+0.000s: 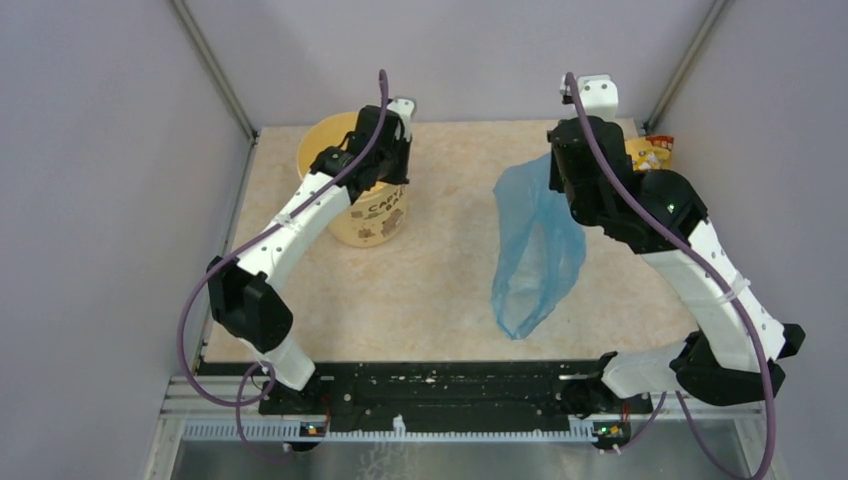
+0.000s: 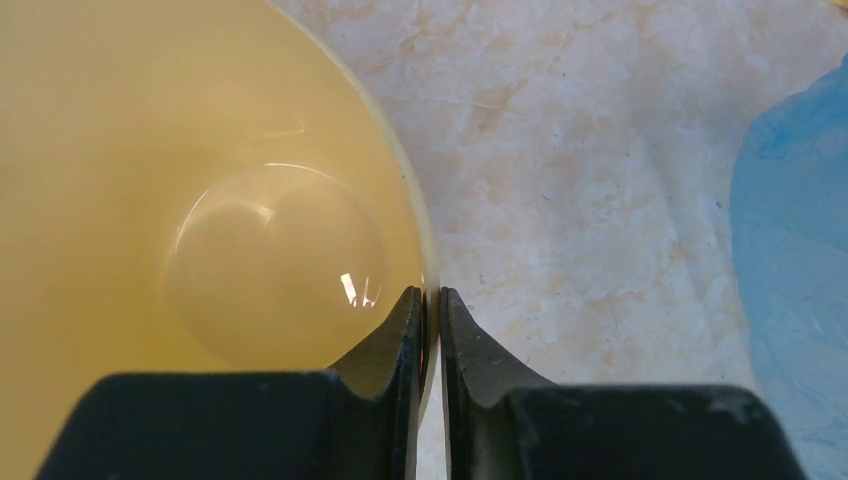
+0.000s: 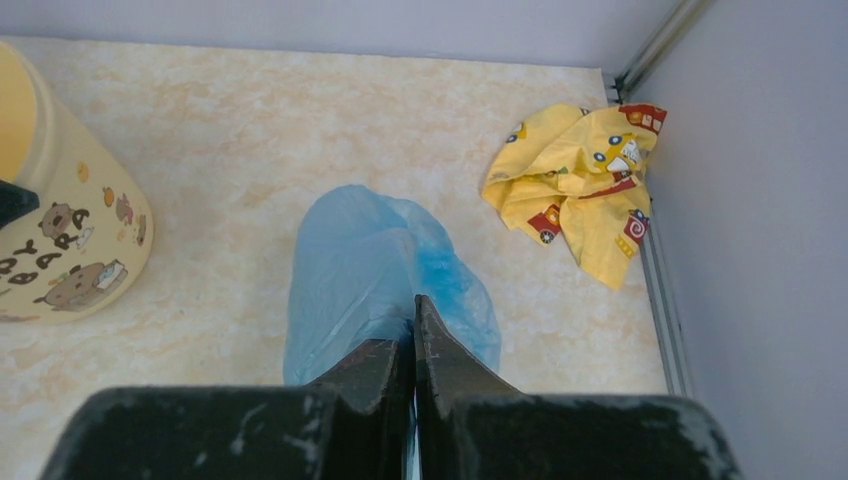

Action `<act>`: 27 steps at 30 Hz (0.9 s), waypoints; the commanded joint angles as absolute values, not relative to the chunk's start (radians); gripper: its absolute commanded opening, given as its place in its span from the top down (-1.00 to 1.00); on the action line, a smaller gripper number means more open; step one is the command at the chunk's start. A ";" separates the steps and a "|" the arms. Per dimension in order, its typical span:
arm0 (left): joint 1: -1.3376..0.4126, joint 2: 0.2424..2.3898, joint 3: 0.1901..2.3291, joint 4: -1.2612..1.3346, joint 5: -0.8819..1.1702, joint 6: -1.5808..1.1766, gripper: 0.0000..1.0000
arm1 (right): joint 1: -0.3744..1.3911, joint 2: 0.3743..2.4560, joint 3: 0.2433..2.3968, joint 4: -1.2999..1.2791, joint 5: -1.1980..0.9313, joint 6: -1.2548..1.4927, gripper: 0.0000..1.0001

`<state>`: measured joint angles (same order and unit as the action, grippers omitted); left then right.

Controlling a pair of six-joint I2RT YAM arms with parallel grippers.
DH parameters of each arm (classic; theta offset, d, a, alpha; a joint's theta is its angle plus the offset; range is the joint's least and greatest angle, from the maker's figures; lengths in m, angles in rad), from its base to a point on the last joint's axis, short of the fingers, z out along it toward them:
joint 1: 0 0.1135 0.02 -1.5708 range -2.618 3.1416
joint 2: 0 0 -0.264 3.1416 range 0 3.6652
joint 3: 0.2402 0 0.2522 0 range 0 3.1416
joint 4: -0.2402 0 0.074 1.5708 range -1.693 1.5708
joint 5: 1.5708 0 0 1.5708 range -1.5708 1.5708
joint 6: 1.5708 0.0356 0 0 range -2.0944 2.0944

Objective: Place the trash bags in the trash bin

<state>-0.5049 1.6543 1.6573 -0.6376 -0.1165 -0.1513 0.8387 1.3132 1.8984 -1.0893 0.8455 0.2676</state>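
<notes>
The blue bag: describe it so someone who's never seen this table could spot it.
On the beige table, look right of centre, at the right hand. The blue bag is pinched in it and stretches toward the near edge. It alone is thin, see-through blue film, unlike the yellow bin and the yellow-and-red wrapper.

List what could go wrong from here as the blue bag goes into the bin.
1. The right gripper pinches the blue bag at one end; the rest hangs loose and may drape over the trash bin's rim instead of dropping in.
2. The left gripper clamps that rim and sits over part of the opening; the bag could snag there, or a tug could tip the bin.
3. The thin film might slip out of that grip on the way.
</notes>
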 commanded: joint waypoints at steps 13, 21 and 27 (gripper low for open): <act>-0.680 1.628 1.718 -0.632 0.040 -0.164 1.00 | 0.830 1.322 2.120 -1.121 0.927 0.216 1.00; -0.802 1.615 1.705 -0.616 0.066 -0.229 1.00 | 0.830 1.321 2.247 -1.078 0.948 0.174 1.00; -0.847 1.592 1.676 -0.584 0.088 -0.252 0.83 | 0.830 1.289 2.245 -0.958 0.949 0.128 1.00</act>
<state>-0.8299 1.6558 1.6722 -0.6571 0.0490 -0.2119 0.8349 1.3113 2.2204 -1.0630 0.9298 0.1806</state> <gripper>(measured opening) 0.060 0.004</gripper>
